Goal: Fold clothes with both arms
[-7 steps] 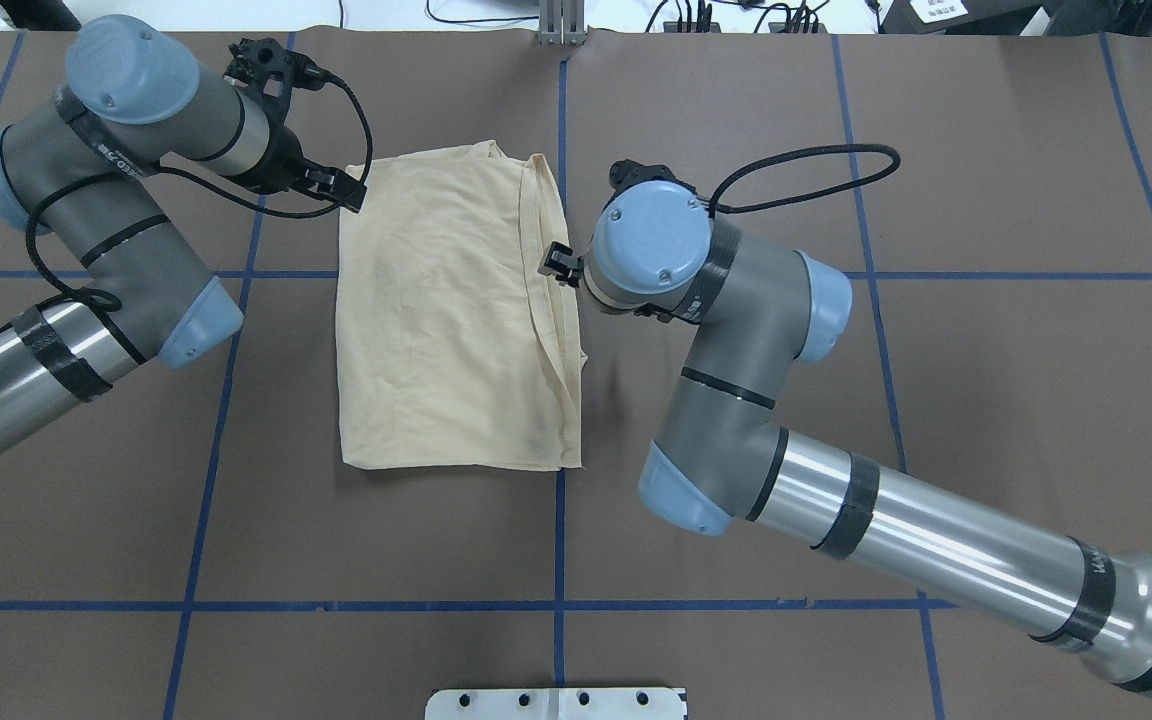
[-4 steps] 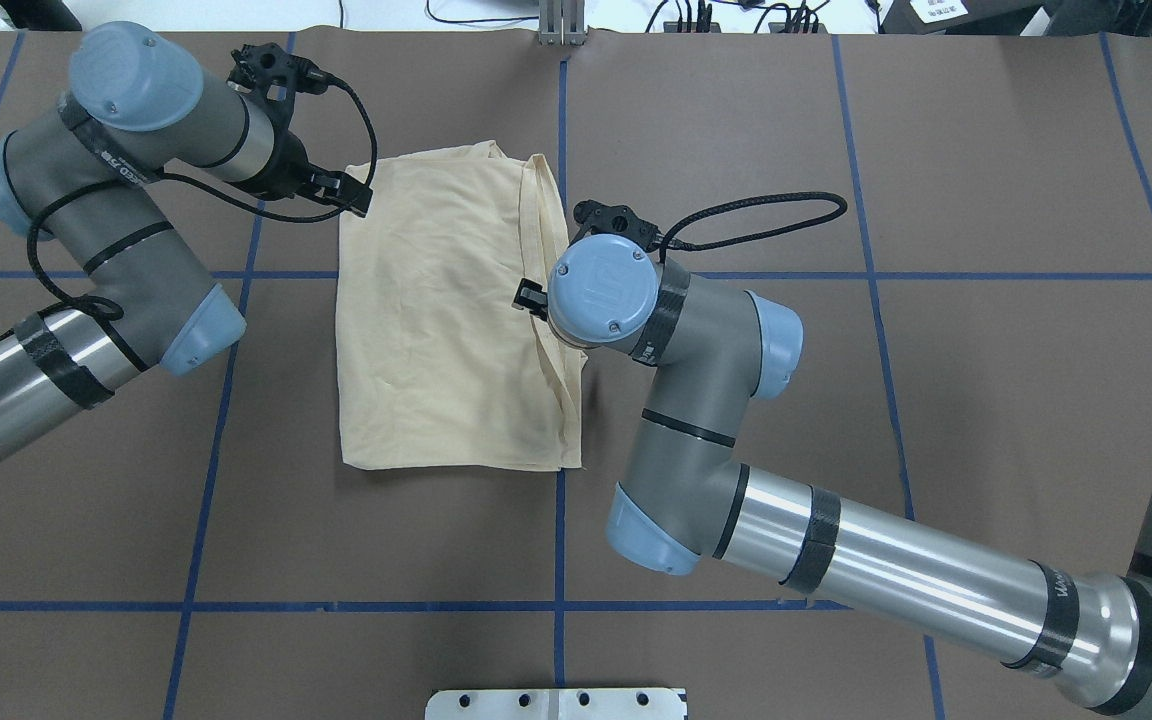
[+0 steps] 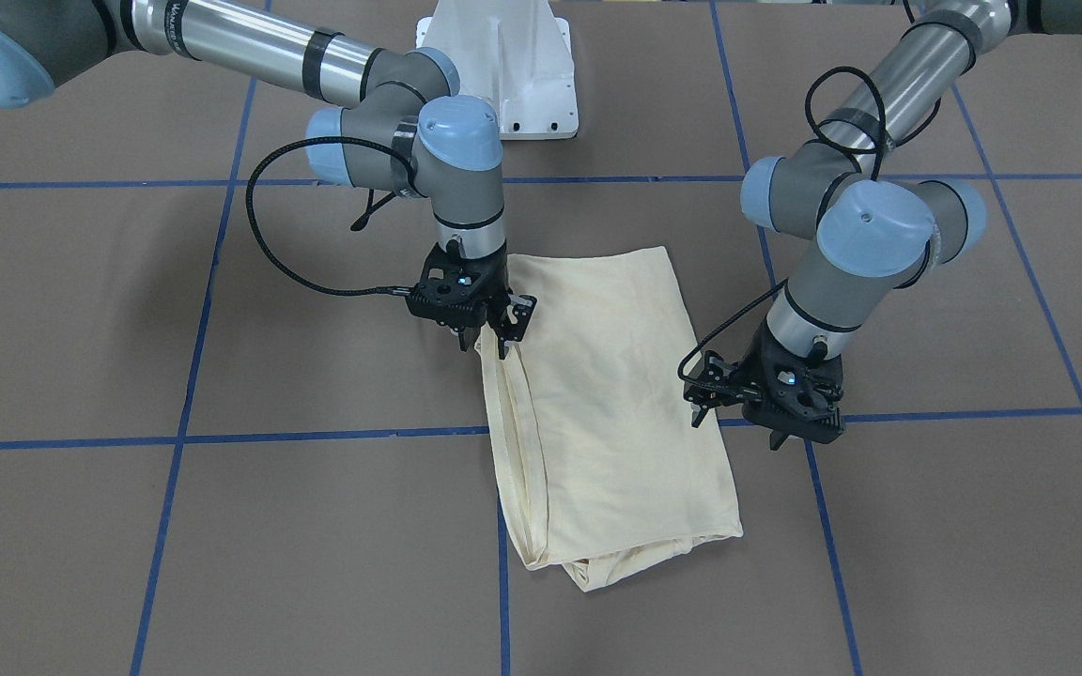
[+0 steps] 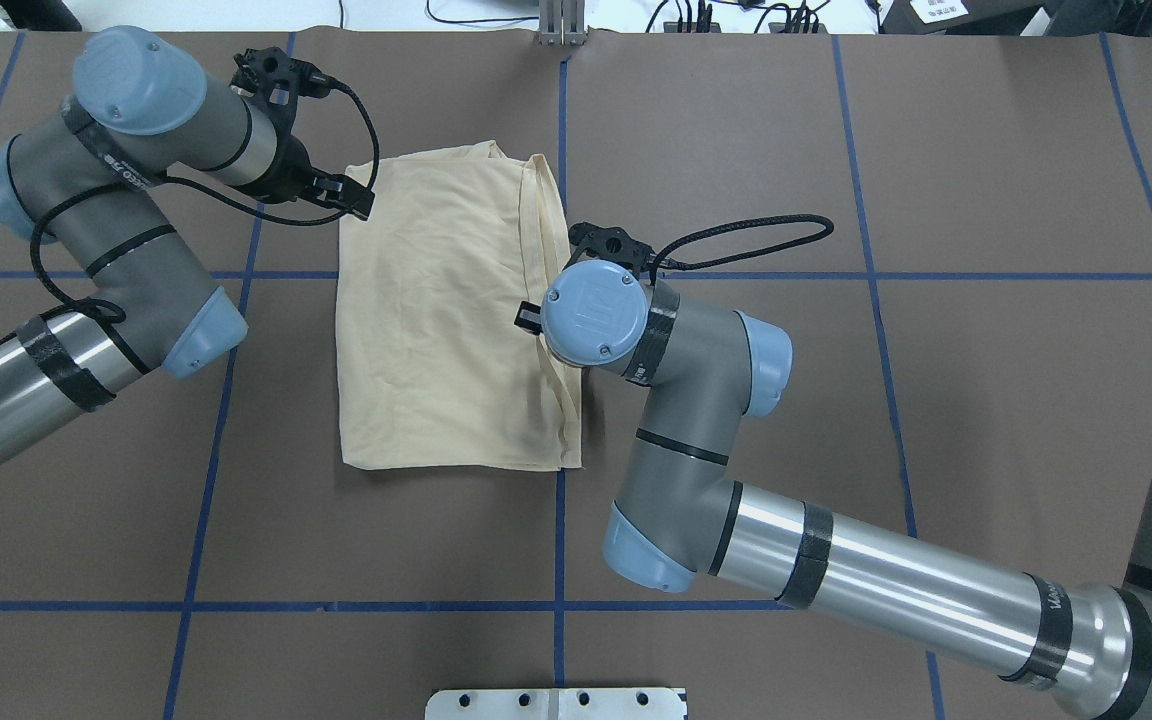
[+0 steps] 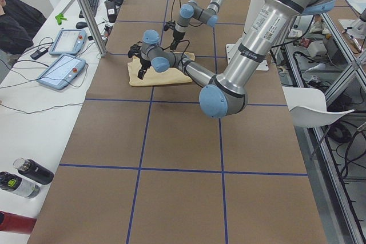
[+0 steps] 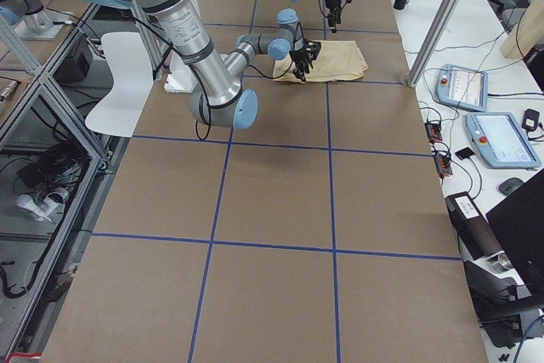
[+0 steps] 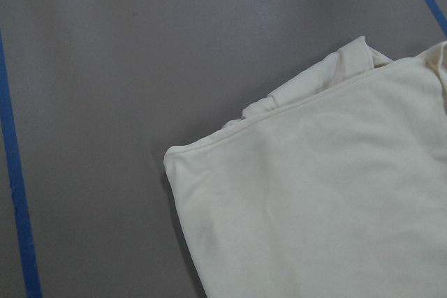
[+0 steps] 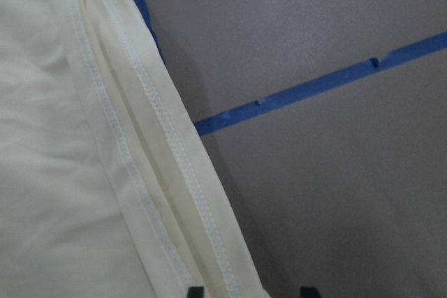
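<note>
Cream T-shirt (image 4: 436, 320) folded rectangular, centre of worktop (image 4: 836, 420). Thin, limp; layers likely slide, so pinch stitched edge (image 8: 174, 172). Right pincer (image 3: 485, 345) parted astride it, holding nothing. Left pincer (image 4: 354, 197) at far corner, seemingly parted, empty.

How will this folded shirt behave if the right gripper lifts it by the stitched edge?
Probably floppy: the shirt lies flat in soft, wrinkled layers, so it should drape from the right gripper. The stacked hems look loose, so a pinch may catch only some layers and undo the fold. It looks thin, likely light.
</note>
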{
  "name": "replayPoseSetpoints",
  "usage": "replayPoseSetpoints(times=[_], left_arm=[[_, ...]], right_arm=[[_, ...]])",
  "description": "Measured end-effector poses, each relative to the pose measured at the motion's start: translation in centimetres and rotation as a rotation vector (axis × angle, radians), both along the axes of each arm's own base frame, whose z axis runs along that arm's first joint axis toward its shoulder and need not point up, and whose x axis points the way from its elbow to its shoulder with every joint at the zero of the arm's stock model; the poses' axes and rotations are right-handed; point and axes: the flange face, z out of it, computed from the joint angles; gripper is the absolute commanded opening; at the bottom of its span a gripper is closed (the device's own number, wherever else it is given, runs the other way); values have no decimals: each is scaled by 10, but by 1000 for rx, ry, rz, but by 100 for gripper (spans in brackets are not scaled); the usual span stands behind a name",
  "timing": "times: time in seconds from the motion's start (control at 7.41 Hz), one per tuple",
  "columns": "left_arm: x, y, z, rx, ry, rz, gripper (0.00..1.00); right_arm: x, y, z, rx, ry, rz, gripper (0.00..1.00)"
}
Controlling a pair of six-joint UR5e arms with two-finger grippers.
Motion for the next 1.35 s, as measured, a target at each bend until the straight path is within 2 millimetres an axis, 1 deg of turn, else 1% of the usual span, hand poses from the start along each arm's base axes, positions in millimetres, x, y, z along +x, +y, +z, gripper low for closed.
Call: replayPoseSetpoints(times=[0.54, 1.35], left_arm=[[0, 0, 0, 0, 0, 0, 100], [1, 0, 1, -1, 0, 1, 100]], right_arm=[[-8, 12, 5, -5, 6, -17, 34], [-8, 14, 6, -10, 26, -33, 33]])
